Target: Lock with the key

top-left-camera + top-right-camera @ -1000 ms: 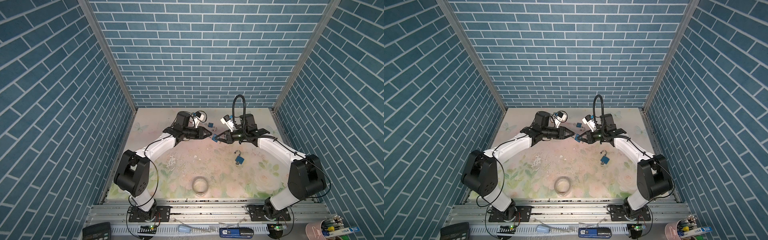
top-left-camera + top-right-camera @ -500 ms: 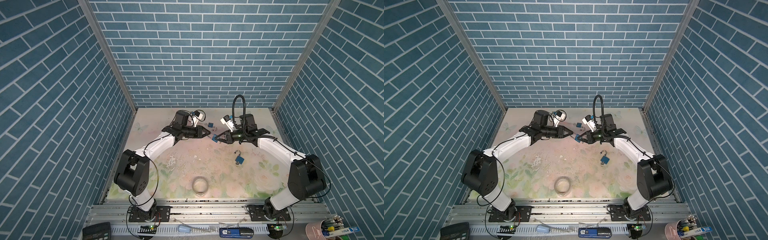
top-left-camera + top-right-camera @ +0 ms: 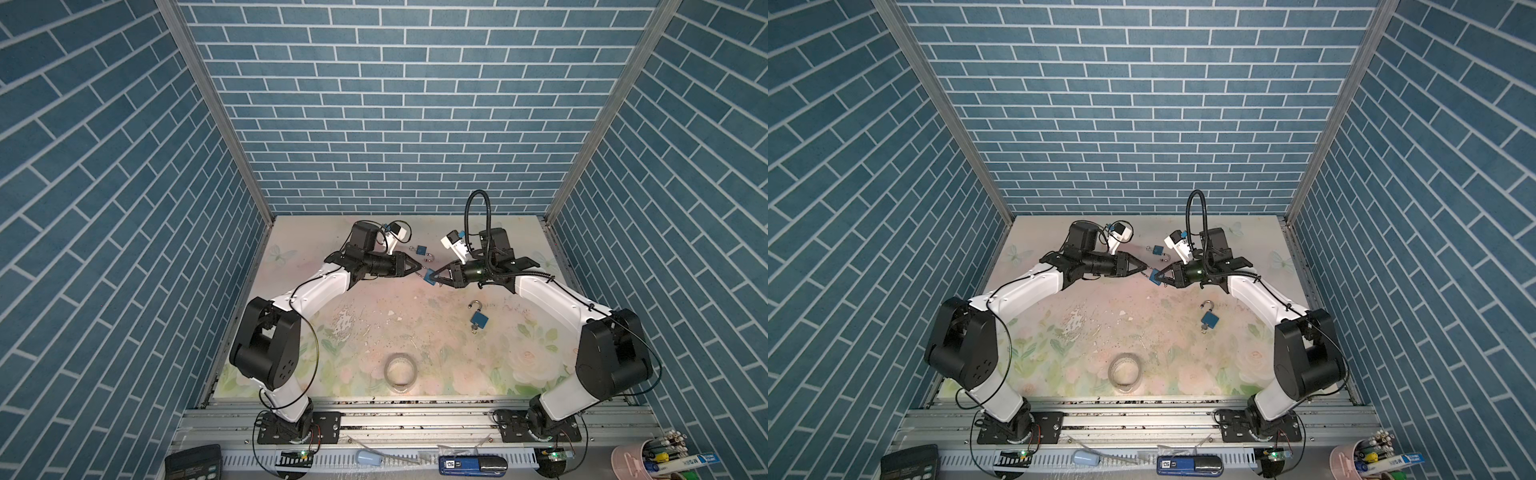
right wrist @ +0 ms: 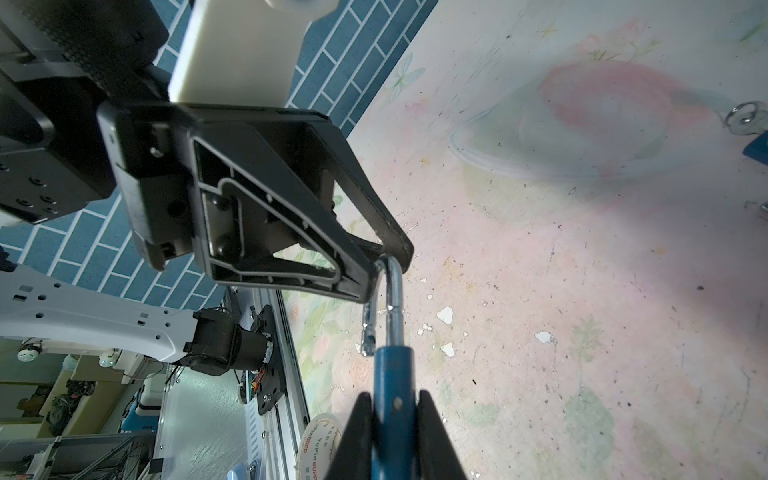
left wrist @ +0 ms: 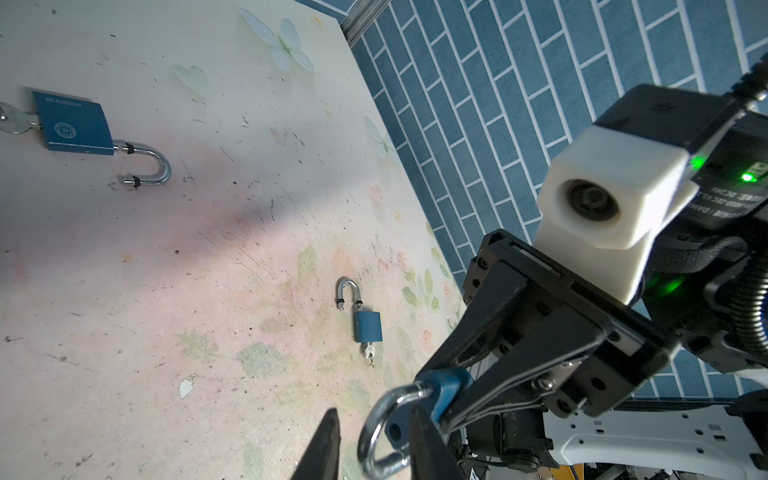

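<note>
Two arms meet over the middle of the pale flowery tabletop (image 3: 374, 299). The left gripper (image 3: 419, 268) has its fingers partly apart around the open silver shackle (image 5: 365, 440); whether they pinch it, one cannot tell. The right gripper (image 3: 434, 277) clamps the small blue padlock (image 4: 392, 374) in the air. Another blue padlock (image 3: 480, 320) lies on the tabletop near the right arm.

Tape roll (image 3: 400, 386) on floral mat (image 3: 436, 320); calc (image 3: 193, 462), pen cup (image 3: 629, 461) off it
</note>
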`<state>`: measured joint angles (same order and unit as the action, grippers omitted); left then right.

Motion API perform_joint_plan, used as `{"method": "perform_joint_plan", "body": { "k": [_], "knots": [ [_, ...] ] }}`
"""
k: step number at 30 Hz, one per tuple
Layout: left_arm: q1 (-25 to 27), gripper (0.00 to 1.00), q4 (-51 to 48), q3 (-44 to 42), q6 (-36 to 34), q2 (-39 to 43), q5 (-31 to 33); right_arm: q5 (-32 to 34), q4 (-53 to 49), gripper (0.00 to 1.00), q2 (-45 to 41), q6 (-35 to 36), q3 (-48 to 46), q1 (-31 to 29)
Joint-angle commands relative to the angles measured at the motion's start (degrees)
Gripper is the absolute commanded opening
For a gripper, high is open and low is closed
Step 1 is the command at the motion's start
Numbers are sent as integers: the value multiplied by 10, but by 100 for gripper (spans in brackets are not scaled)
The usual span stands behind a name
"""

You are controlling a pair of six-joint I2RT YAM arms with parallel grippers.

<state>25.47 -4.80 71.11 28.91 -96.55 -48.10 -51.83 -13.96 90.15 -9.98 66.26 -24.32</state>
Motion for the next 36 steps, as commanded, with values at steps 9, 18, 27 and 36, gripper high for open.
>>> {"method": "perform_joint_plan", "body": {
  "k": [9,18,27,36],
  "knots": [
    [-1,27,7,19,-5,-14,-12,-19,3,0,1,33,22,1],
    [-1,22,9,19,-4,-15,-14,-21,6,0,0,31,21,0],
    [-1,16,10,20,-4,-19,-29,-18,7,0,2,31,22,1],
    [-1,0,13,17,-3,-20,-29,-11,18,1,4,21,24,1]
  ]
}}
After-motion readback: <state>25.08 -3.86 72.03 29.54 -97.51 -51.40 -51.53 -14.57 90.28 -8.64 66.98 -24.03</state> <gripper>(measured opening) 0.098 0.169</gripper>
